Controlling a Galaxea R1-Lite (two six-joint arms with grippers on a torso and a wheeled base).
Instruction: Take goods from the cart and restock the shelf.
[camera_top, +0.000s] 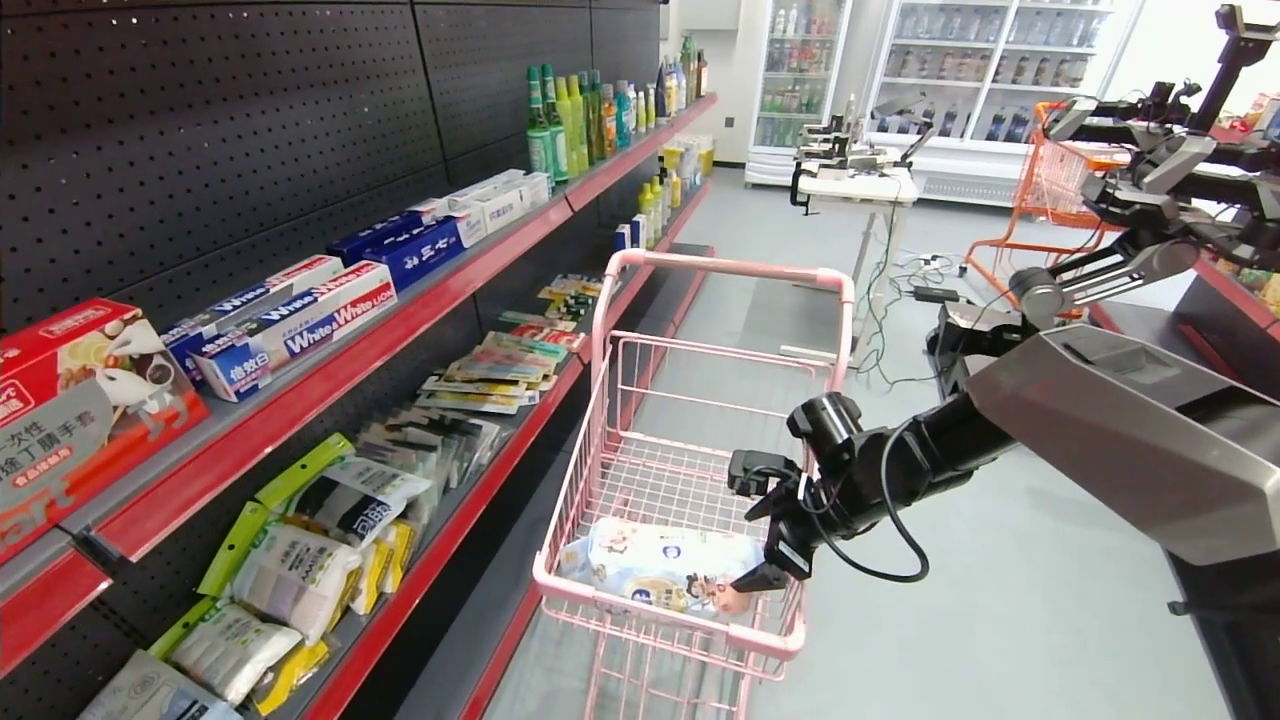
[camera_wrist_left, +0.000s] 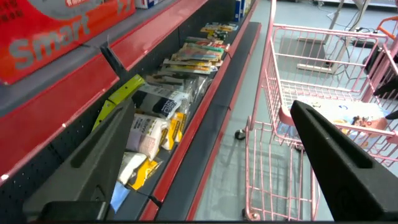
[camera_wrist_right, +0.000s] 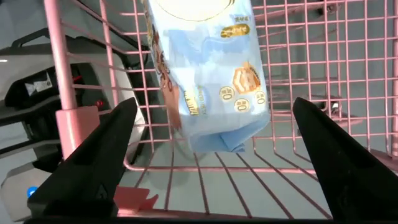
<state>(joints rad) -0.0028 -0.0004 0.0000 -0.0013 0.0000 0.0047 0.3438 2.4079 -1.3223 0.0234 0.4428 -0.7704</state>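
Note:
A pink wire cart (camera_top: 722, 268) stands in the aisle beside the red-edged shelf (camera_top: 330, 385). In its basket lies a light blue and white soft pack (camera_top: 655, 570), also seen as the pack (camera_wrist_right: 211, 68) and the pack (camera_wrist_left: 357, 117). My right gripper (camera_top: 765, 560) reaches into the basket from the right, open, with its tips just at the pack's end. In the right wrist view the right gripper (camera_wrist_right: 214, 109) has its fingers wide apart on either side of the pack, not touching it. My left gripper (camera_wrist_left: 211, 162) is open and holds nothing, low between the shelf (camera_wrist_left: 186, 155) and the cart (camera_wrist_left: 273, 68).
The upper shelf carries a red glove box (camera_top: 70, 400), toothpaste boxes (camera_top: 300, 320) and green bottles (camera_top: 565, 125). The lower shelf holds bagged cloths (camera_top: 310, 560) and flat packets (camera_top: 490, 375). An orange cart (camera_top: 1050, 190), a white table (camera_top: 860, 185) and floor cables stand behind. Open floor lies right of the cart.

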